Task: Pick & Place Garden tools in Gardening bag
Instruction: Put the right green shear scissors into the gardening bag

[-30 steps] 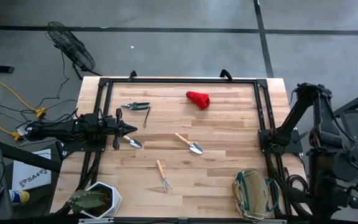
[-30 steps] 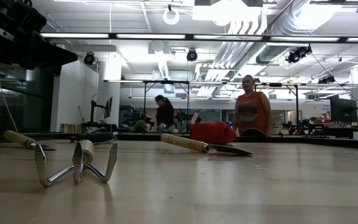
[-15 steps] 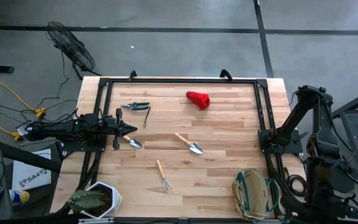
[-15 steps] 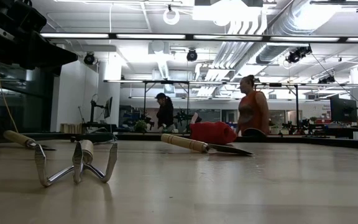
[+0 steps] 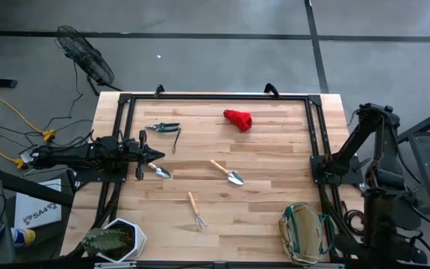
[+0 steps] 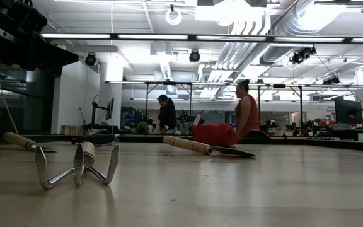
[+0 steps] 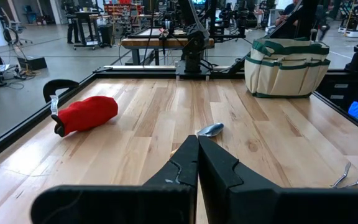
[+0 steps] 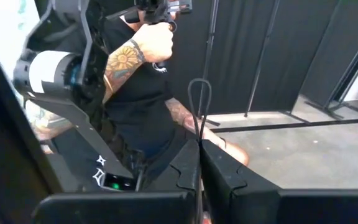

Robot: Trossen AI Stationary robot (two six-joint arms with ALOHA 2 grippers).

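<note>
Plainly nothing has been picked yet: every tool lies loose on the pale wooden plank surface (image 5: 275,153), and the khaki fabric gardening bag with dark green trim (image 5: 304,233) stands at the near right corner with nothing visibly added to it.

The left claw (image 5: 155,156) reaches in low from the left edge with its two dark fingers pressed together, gripping nothing. Its tip sits just beside the wooden-handled metal trowel (image 5: 160,172) nearest it. The green-handled pruning shears (image 5: 162,127) lie a little farther back on that same side. A second wooden-handled trowel (image 5: 228,172) rests near the middle, the wooden-handled pronged rake (image 5: 195,211) lies nearer the front, and the small red lump (image 5: 238,119) sits toward the far edge. The spiky green plant in its white hexagonal pot (image 5: 118,240) occupies the near left corner.

The right claw (image 8: 199,158) is parked off the surface at the right side, likewise shut but on a thin dark loop, facing a person in a dark shirt (image 8: 138,93).

The step in hand looks like the approach to a first tool. The next move calls for the left fingers to part, drop over the nearby trowel's handle, close, then carry it across to the bag.
</note>
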